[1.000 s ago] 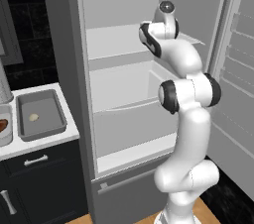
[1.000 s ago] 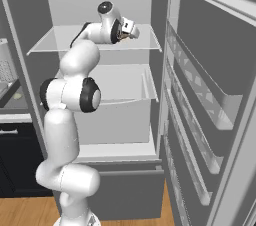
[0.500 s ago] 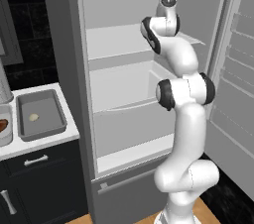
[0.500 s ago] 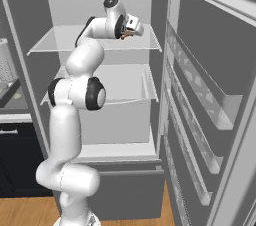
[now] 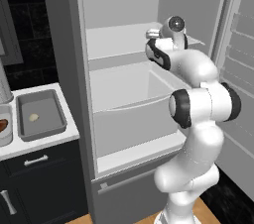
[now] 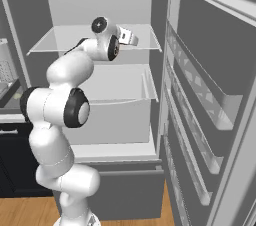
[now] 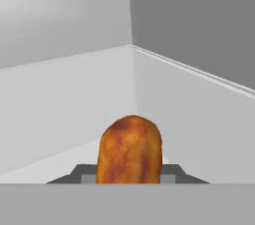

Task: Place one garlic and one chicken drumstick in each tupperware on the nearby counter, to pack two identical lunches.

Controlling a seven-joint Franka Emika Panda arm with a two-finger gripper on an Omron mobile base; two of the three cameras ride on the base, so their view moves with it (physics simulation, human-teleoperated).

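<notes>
While the worktop at far left carries a tray holding one garlic, with a second tray just left of it, the drumstick sits in the fridge, clamped between the claw jaws. It is probably light, firm and slightly greasy; grip across the thick middle. Arm reaches up, elbow bent, hand level over the upper shelf.

White marbled counter bearing a grey tupperware beside a second one.
</notes>
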